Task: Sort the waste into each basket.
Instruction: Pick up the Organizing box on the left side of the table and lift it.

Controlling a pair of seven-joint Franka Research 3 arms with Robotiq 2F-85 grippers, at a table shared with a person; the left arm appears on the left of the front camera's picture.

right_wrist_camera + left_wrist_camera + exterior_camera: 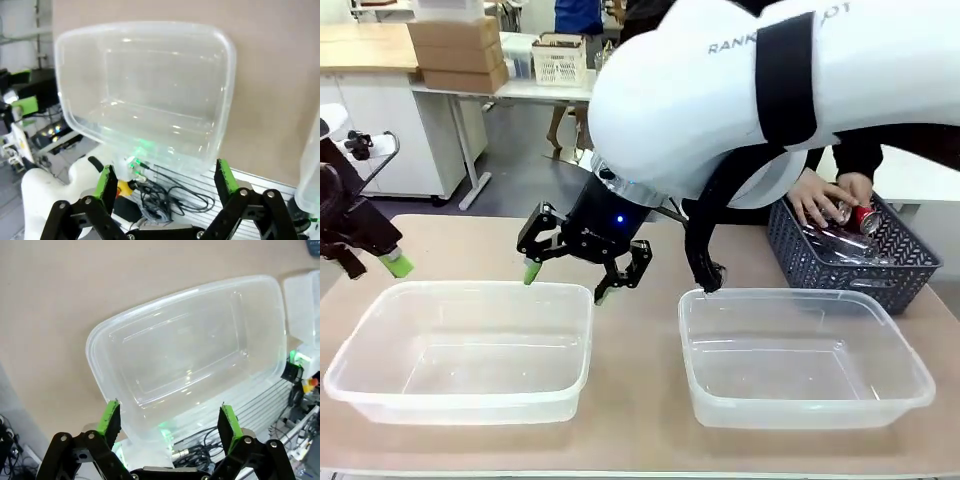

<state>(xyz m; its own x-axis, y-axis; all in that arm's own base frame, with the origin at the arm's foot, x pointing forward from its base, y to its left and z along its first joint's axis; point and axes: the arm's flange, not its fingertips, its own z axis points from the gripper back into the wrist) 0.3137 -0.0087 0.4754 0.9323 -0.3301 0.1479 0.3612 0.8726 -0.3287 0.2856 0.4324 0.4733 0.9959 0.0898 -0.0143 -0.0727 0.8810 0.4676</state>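
Two clear tubs stand side by side with nothing in them, the left basket [460,350] and the right basket [805,355]. My right gripper [566,283] reaches across and hangs open over the left basket's far rim; its wrist view looks down into that basket [145,80] past the open right gripper [165,180]. At the table's left edge my left gripper [372,266] is open and holds nothing. The same basket [190,350] lies beyond the left gripper [170,420]. The waste, red cans [865,218] and clear crushed bottles [830,240], lies in a dark lattice basket.
The dark lattice basket [820,268] stands at the far right behind the right tub. A person's hands [820,200] are in it, on a red can. My right arm [720,90] spans the upper middle of the front view. The tan table [450,245] is bare behind the left tub.
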